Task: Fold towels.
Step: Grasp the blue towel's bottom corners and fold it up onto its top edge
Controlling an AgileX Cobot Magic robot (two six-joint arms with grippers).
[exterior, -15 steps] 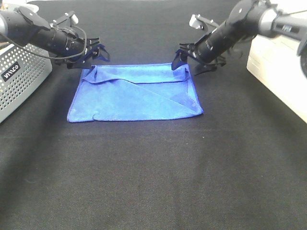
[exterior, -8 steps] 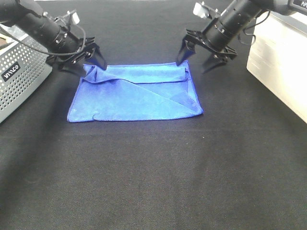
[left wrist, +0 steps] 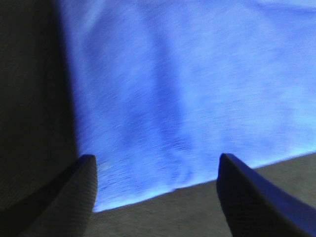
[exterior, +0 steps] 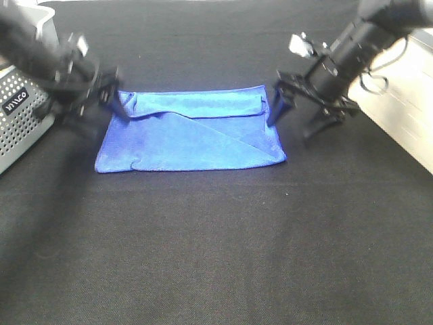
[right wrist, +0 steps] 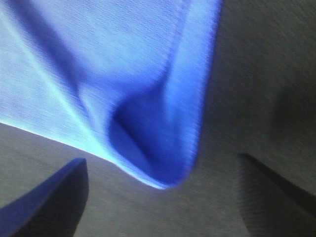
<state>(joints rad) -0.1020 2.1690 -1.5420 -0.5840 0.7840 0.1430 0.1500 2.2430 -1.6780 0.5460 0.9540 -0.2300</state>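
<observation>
Exterior high: towel (exterior: 193, 135) lies flat, partly folded, on the black table (exterior: 216, 257). Left gripper (exterior: 99, 107) at its far-left corner, right gripper (exterior: 294, 116) beside its right edge — both wide open, empty. Advice: pinch matching corners at equal height — otherwise the fold skews.

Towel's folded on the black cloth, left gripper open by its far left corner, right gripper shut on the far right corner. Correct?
Not quite: the right gripper is open, not shut on the corner. The right wrist view shows the towel corner lying free. The rest stands: towel on the black cloth, left gripper open.
</observation>
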